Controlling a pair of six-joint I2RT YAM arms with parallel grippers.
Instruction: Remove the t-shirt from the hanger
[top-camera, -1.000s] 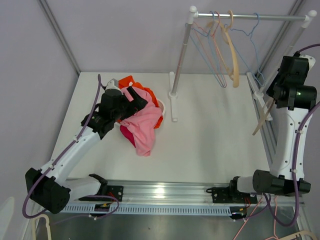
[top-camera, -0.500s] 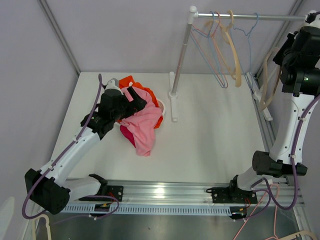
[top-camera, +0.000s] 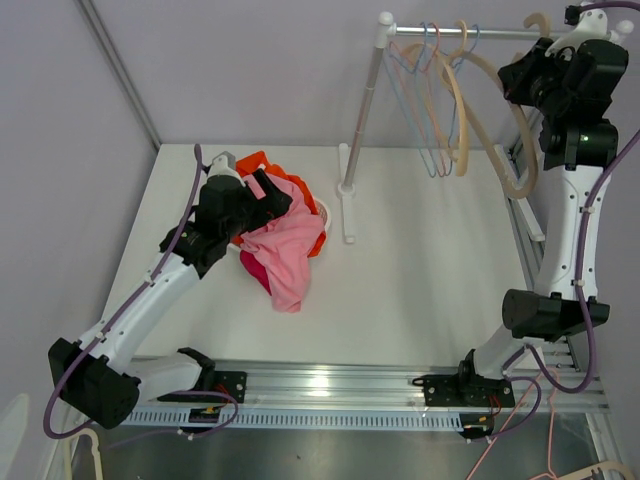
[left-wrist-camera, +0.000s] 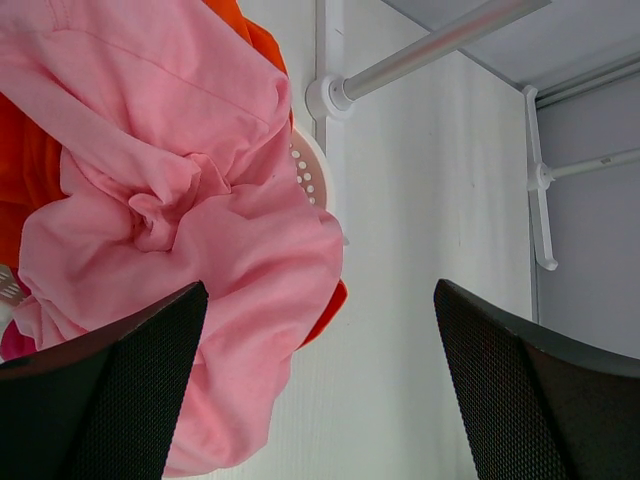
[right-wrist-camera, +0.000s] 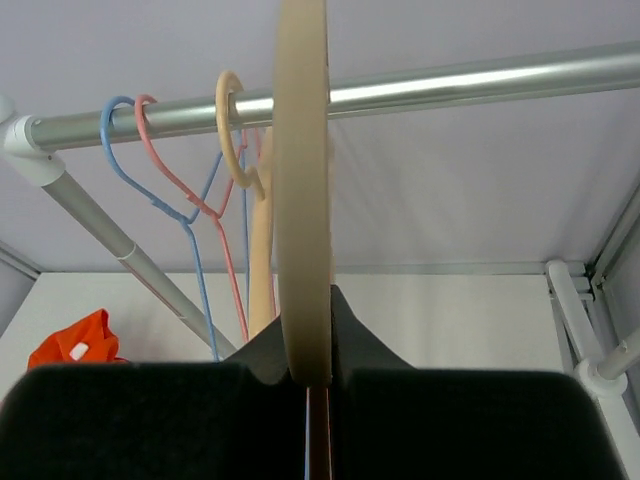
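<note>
While right end effector (right-wrist-camera: 308, 378) grips beige hanger (right-wrist-camera: 302, 200), its top cropped; t-shirt (left-wrist-camera: 200, 250) bunched

White shells, black joint housings and black bases on left arm (top-camera: 150, 295) and right arm (top-camera: 563, 245). Along each, a purple cable (top-camera: 196, 175). Small green light (top-camera: 583, 137) lit on right arm's upper black joint. On left hand (left-wrist-camera: 320, 290), fingers (left-wrist-camera: 100, 400) black with finely dimpled pads; on right hand (right-wrist-camera: 308, 352), likewise matte black.
</note>
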